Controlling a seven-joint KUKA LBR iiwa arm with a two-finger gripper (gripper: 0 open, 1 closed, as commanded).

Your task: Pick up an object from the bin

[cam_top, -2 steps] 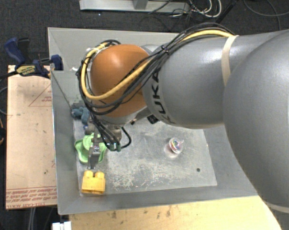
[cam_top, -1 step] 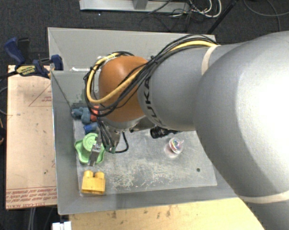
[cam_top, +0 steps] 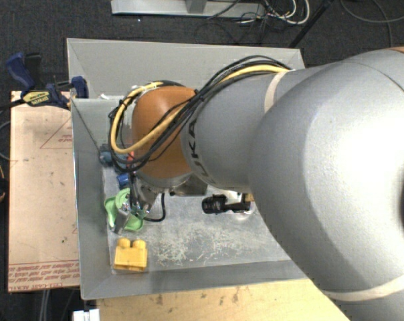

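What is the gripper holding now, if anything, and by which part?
It cannot be told. The gripper is down at a green thing by the left wall of the bin, but no hold is visible.

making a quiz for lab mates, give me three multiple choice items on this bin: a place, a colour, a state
1. The black cylindrical thing lies: A) in the lower-left corner B) in the middle of the bin, right of the gripper C) outside it
2. The thing at the gripper is: A) green B) red C) purple
3. The yellow toy brick is: A) lifted B) stacked on the black thing C) resting on the bin floor
Key: 1 B, it lies mid-floor; 2 A, a green thing shows there; 3 C, it sits flat, apart from the gripper.
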